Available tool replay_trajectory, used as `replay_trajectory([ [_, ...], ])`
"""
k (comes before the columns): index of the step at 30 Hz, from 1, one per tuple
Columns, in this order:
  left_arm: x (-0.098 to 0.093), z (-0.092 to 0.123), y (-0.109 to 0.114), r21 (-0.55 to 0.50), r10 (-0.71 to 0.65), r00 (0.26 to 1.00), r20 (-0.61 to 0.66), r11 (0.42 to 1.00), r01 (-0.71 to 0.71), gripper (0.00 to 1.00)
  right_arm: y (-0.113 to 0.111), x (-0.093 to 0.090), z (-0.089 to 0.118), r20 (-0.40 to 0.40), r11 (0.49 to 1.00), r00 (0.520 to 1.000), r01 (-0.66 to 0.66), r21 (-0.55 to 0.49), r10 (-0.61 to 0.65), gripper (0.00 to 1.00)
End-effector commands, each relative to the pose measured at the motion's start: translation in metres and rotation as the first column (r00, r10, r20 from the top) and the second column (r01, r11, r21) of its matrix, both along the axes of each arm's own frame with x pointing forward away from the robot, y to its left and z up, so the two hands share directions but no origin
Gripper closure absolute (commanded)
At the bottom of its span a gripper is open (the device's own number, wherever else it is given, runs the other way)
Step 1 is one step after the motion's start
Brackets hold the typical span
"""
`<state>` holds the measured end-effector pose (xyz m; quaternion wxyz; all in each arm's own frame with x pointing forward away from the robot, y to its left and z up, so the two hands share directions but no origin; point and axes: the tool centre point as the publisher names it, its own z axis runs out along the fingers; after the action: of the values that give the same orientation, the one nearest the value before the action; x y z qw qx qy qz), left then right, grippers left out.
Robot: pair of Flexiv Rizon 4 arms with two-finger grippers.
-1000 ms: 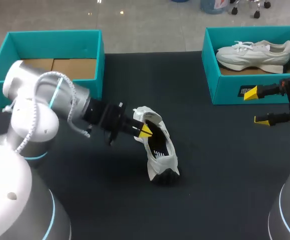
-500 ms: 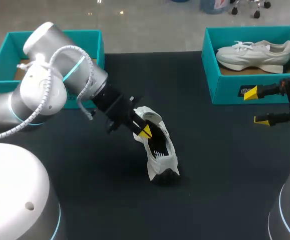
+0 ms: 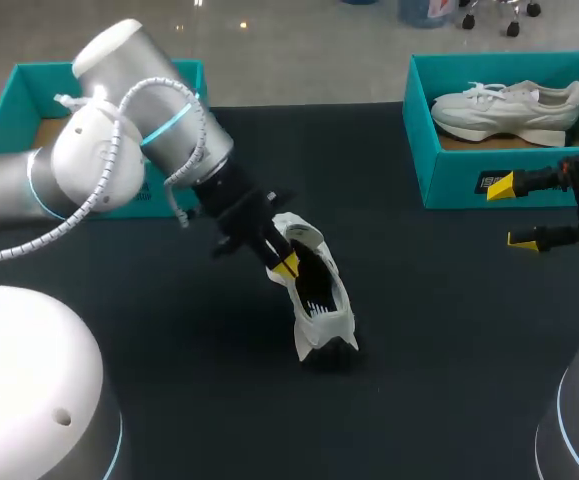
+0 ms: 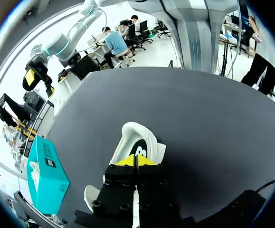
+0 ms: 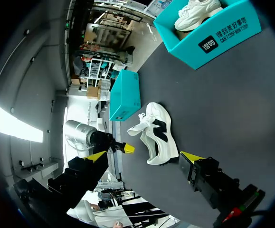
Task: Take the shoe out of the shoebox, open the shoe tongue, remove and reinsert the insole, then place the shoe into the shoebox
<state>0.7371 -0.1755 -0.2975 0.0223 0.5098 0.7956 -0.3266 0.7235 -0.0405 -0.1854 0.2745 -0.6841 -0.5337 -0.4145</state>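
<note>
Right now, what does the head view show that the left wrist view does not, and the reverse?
Only the head view shows the left shoebox, its cardboard floor showing, and both yellow tips of the open right gripper. Only the left wrist view shows close up the left gripper with its tips pressed together; whether they pinch part of the shoe is hidden. Both show the white shoe on the dark table at the left gripper, and the right shoebox holding a second white shoe.

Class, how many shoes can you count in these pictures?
2. One shoe is on the table by the left gripper; a second shoe lies in the right shoebox. The left shoebox is partly hidden.
</note>
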Motion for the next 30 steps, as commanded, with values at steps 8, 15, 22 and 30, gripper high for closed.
replay_trajectory([
  [8,0.007,0.006,-0.004,0.427,-0.236,0.96,0.148,0.891,0.153,1.0,0.0,0.0,0.0,-0.002,1.0,1.0,0.001,-0.003,-0.001,0.0],
  [15,0.008,-0.004,-0.016,0.473,-0.226,0.951,0.212,0.875,0.103,1.0,0.0,0.0,0.0,-0.002,1.0,1.0,0.001,-0.003,-0.001,0.0],
  [22,0.008,-0.03,-0.03,0.463,-0.216,0.944,0.25,0.883,0.08,1.0,0.0,0.0,0.0,-0.002,1.0,1.0,0.001,-0.003,-0.001,0.0],
  [30,0.014,-0.063,-0.032,0.461,-0.275,0.919,0.282,0.879,0.122,1.0,0.0,0.0,0.0,-0.002,1.0,1.0,0.001,-0.003,-0.001,0.0],
])
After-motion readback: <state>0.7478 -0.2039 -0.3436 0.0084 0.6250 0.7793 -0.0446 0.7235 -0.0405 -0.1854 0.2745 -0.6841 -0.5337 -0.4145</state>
